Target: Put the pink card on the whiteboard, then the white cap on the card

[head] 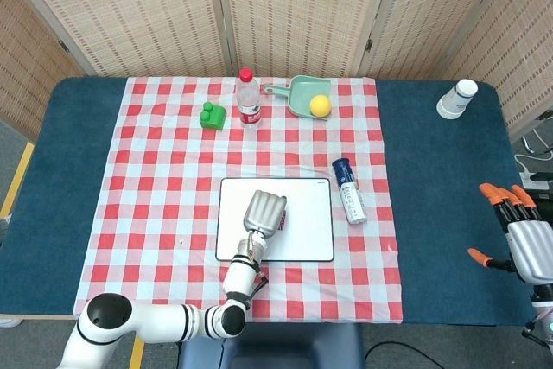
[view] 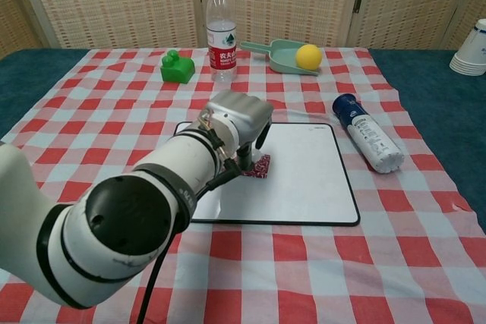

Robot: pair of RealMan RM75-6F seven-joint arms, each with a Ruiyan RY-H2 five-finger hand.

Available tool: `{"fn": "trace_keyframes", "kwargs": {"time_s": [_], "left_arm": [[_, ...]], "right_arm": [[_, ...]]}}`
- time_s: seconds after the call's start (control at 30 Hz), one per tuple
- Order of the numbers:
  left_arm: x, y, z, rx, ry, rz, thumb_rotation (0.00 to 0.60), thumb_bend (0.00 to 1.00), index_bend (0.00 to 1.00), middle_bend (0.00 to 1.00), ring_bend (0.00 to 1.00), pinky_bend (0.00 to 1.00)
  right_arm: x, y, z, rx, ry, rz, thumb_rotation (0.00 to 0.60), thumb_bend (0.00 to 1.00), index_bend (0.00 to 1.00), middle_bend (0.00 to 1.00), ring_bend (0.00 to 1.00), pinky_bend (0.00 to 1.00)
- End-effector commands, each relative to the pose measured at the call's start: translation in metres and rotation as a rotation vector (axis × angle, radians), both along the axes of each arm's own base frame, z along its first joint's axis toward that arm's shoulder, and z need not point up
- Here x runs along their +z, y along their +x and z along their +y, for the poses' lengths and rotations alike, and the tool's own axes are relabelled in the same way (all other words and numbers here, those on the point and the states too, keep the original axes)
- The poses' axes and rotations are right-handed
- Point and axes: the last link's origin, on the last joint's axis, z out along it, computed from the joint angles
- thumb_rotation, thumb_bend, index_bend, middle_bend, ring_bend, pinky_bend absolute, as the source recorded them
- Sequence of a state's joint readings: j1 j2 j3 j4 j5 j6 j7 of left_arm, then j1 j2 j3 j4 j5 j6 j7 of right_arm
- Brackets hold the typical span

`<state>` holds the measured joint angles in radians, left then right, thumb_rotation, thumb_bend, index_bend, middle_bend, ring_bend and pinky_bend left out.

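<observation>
The whiteboard [head: 311, 232] [view: 304, 180] lies on the checked cloth near the front. The pink card [view: 261, 165] lies on it, left of centre, and only its right edge [head: 282, 219] shows past my left hand. My left hand [head: 264, 211] [view: 239, 115] hovers over the card with its fingers curled down onto the card's left part. The white cap is hidden under those fingers. My right hand [head: 529, 246] hangs at the table's far right edge, fingers spread and empty, and shows only in the head view.
A water bottle [head: 249, 98] [view: 221, 28], a green block [head: 212, 116] and a green scoop [head: 302, 92] holding a yellow ball stand at the back. A blue-capped white tube [head: 348, 190] [view: 368, 133] lies right of the whiteboard. Stacked paper cups [head: 456, 98] sit far right.
</observation>
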<state>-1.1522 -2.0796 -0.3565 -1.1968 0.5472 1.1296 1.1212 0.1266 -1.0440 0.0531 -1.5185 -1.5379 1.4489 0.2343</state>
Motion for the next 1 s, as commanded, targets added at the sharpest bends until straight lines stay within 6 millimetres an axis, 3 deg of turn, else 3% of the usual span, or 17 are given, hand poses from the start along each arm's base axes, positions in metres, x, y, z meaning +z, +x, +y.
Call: {"fn": "trace_keyframes", "kwargs": {"time_s": [0.03,0.3,0.63,0.77,0.87,1.0], "left_arm": [[0.0,-0.002,0.0,0.008,-0.003,-0.001,0.6,0.31,0.51,1.0,1.0,1.0],[0.001,-0.006,0.003,0.01,-0.002,-0.006,0.6,0.31,0.43,1.0,1.0,1.0],[0.016,-0.013,0.007,0.019,0.027,-0.017,0.6,0.3,0.41,1.0,1.0,1.0],[0.05,-0.025,0.004,0.003,0.105,-0.034,0.6,0.3,0.43,1.0,1.0,1.0],[0.088,-0.05,-0.001,0.036,0.158,-0.086,0.6,0.29,0.47,1.0,1.0,1.0],[0.105,-0.066,-0.005,0.049,0.175,-0.109,0.6,0.28,0.48,0.98,1.0,1.0]], "right_arm": [[-0.001,0.0,-0.001,-0.002,0.002,0.001,0.6,0.0,0.0,0.1,0.0,0.0],[-0.001,-0.001,-0.001,-0.005,-0.002,0.006,0.6,0.0,0.0,0.1,0.0,0.0],[-0.003,0.0,-0.002,-0.005,0.004,0.01,0.6,0.0,0.0,0.1,0.0,0.0],[-0.003,-0.001,-0.001,-0.005,0.006,0.011,0.6,0.0,0.0,0.1,0.0,0.0],[-0.004,0.0,0.0,-0.002,0.011,0.012,0.6,0.0,0.0,0.1,0.0,0.0],[-0.005,0.001,0.0,0.001,0.013,0.013,0.6,0.0,0.0,0.1,0.0,0.0]]}}
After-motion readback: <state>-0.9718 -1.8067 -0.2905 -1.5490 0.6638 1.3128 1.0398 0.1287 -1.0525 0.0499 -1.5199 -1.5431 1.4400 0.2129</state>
